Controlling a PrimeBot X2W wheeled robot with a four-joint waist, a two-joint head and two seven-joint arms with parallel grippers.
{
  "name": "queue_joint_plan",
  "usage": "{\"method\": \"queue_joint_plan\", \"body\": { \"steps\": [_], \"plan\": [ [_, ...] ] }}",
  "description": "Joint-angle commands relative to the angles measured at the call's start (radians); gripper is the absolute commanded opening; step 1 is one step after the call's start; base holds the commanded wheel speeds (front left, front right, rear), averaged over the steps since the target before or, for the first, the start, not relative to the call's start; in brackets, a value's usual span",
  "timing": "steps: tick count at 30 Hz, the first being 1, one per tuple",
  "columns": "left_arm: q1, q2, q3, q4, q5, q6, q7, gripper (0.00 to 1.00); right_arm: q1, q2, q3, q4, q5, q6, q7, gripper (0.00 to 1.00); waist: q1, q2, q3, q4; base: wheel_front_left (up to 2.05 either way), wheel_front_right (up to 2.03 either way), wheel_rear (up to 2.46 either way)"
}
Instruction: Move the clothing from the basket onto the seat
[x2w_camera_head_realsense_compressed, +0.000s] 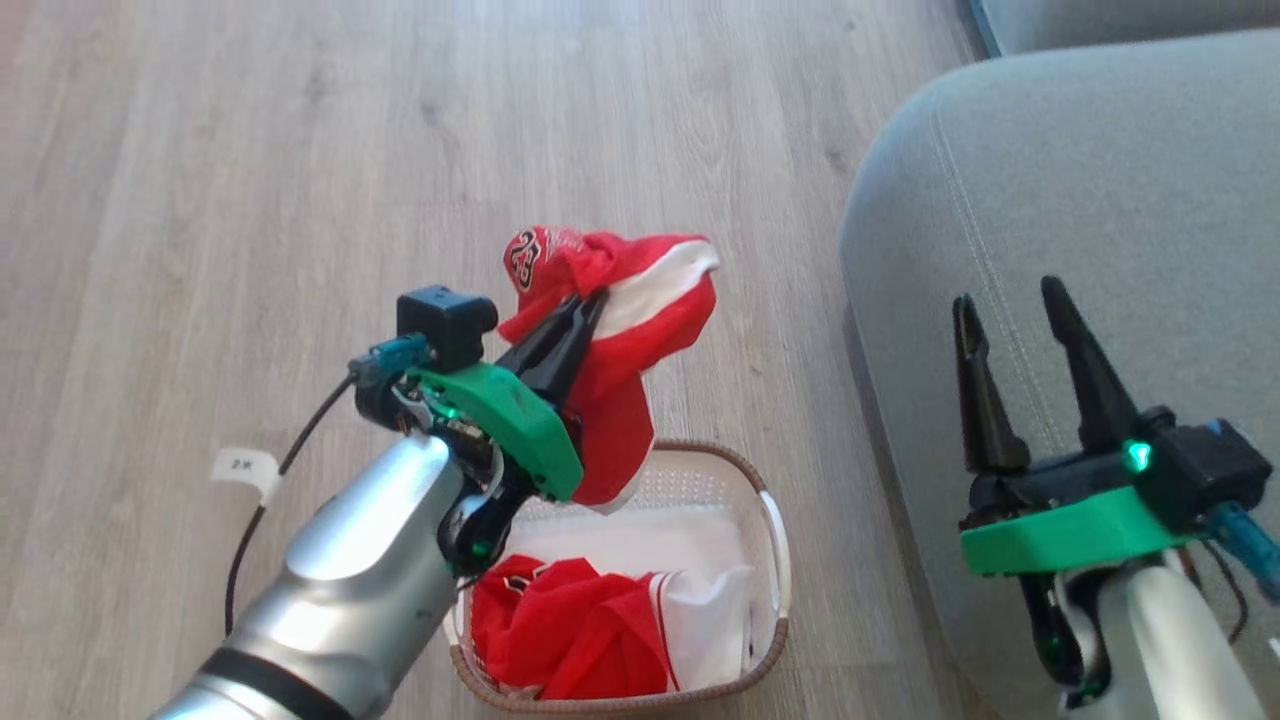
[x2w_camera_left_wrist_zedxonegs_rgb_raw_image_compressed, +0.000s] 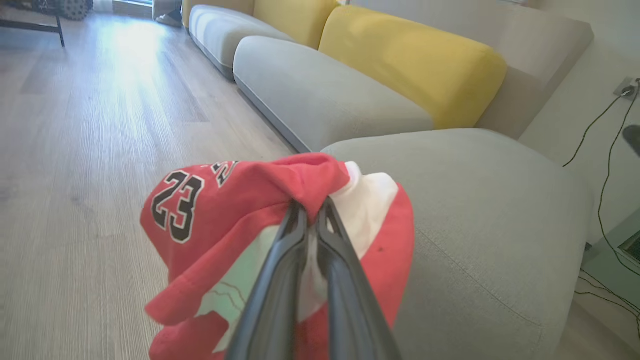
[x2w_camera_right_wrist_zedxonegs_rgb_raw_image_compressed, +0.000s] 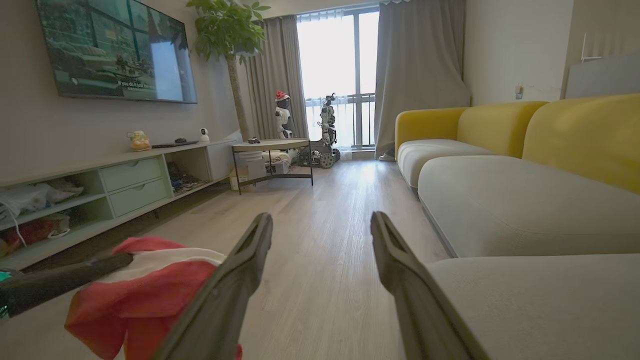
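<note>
My left gripper (x2w_camera_head_realsense_compressed: 590, 300) is shut on a red-and-white jersey (x2w_camera_head_realsense_compressed: 625, 300) with a black-and-white 23 print, held up above the basket (x2w_camera_head_realsense_compressed: 765, 520); its lower end hangs to the basket's far rim. In the left wrist view the jersey (x2w_camera_left_wrist_zedxonegs_rgb_raw_image_compressed: 210, 215) drapes over the closed fingertips (x2w_camera_left_wrist_zedxonegs_rgb_raw_image_compressed: 312, 210), with the grey seat (x2w_camera_left_wrist_zedxonegs_rgb_raw_image_compressed: 490, 200) just beyond. More red and white clothing (x2w_camera_head_realsense_compressed: 600, 630) lies in the white basket with the brown rim. My right gripper (x2w_camera_head_realsense_compressed: 1010, 300) stands open over the seat's (x2w_camera_head_realsense_compressed: 1100, 180) front edge, holding nothing. The right wrist view shows the lifted jersey (x2w_camera_right_wrist_zedxonegs_rgb_raw_image_compressed: 145, 290) at lower left.
Wood floor (x2w_camera_head_realsense_compressed: 250, 150) spreads left and beyond the basket. The sofa runs on with more grey cushions (x2w_camera_left_wrist_zedxonegs_rgb_raw_image_compressed: 325, 90) and yellow backrests (x2w_camera_left_wrist_zedxonegs_rgb_raw_image_compressed: 415, 60). A TV (x2w_camera_right_wrist_zedxonegs_rgb_raw_image_compressed: 115, 50), a low shelf unit (x2w_camera_right_wrist_zedxonegs_rgb_raw_image_compressed: 115, 185), a round side table (x2w_camera_right_wrist_zedxonegs_rgb_raw_image_compressed: 270, 147) and a plant (x2w_camera_right_wrist_zedxonegs_rgb_raw_image_compressed: 225, 30) stand across the room.
</note>
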Motion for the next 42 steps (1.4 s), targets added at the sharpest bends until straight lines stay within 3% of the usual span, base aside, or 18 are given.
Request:
{"method": "queue_joint_plan", "body": {
  "steps": [1, 19, 27, 42],
  "plan": [
    [-0.066, 0.031, 0.046, -0.05, -0.001, 0.01, 0.001, 0.0, -0.011, -0.012, 0.031, -0.026, 0.01, 0.007, -0.005, 1.0, 0.0001, -0.0001, -0.018, 0.01, 0.0, 0.0, 0.0],
    [-0.08, 0.167, 0.079, -0.434, -0.008, 0.115, 0.144, 0.0, 0.032, -0.02, 0.187, 0.06, 0.066, 0.007, -0.005, 1.0, 0.0001, -0.0001, -0.065, 0.036, 0.0, 0.0, 0.0],
    [-0.065, 0.174, 0.075, -0.493, -0.019, 0.13, 0.164, 0.0, -0.016, -0.03, 0.277, 0.094, 0.084, 0.007, -0.005, 1.0, 0.0001, -0.0001, -0.056, 0.045, 0.0, 0.0, 0.0],
    [-0.061, 0.149, 0.039, -0.526, -0.033, 0.118, 0.186, 0.0, -0.244, -0.074, 0.442, 0.224, 0.094, 0.007, -0.005, 1.0, 0.0001, -0.0001, -0.05, 0.088, 0.0, 0.0, 0.0]
  ]
}}
